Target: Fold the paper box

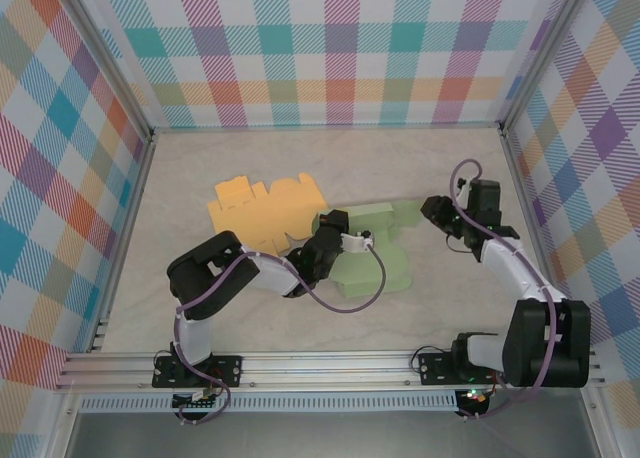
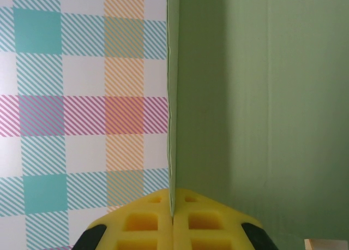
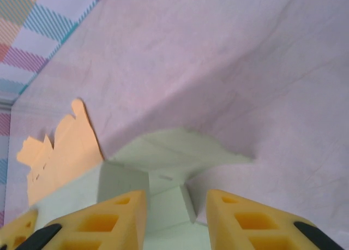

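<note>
Left claw (image 2: 172, 220) clamps an upturned panel edge of the green paper box (image 2: 262, 97), while right claw (image 3: 175, 209) stands released, just off the end of a flap.

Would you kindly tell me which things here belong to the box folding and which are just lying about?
Job: pale green paper box blank; left pincer, shut on its edge; right pincer, open by its flap.
Lying about: flat orange card cutout.

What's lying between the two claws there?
The green sheet, seen in the top view: it spans the gap. The left gripper is shut on one panel; the right gripper, jaws apart, sits at its right edge.
</note>
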